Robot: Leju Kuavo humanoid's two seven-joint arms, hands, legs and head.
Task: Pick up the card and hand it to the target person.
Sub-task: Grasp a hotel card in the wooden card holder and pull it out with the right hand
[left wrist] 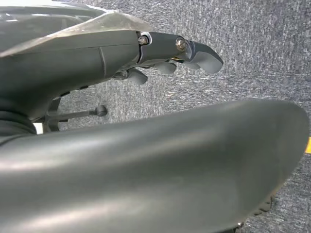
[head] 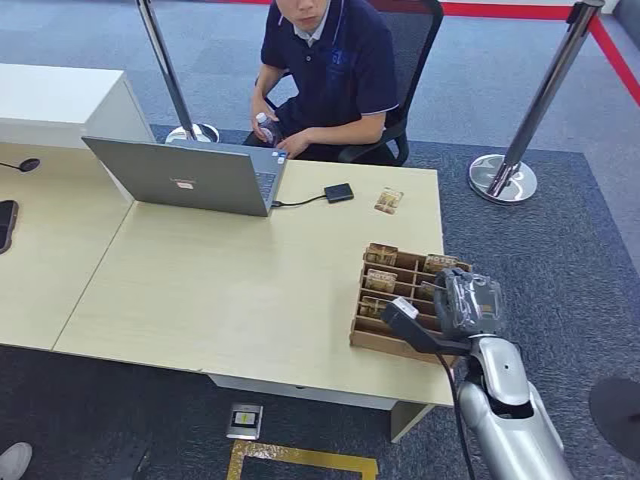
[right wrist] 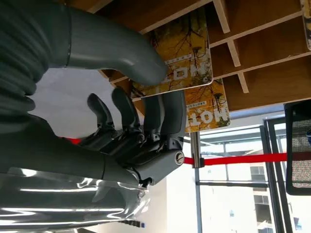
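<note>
Card (right wrist: 176,53) (yellow) pinched in right hand (right wrist: 146,121) above tray (head: 377,335)

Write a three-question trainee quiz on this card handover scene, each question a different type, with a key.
1. True or false: the right hand pinches a yellow card at the wooden tray.
2. Multiple choice: the loose card on the desk lies beside which item? A) the small black device B) the stanchion base C) the floor socket
3. Fill in: the seated person sits behind the open ____.

Key: 1 true; 2 A; 3 laptop.
</note>
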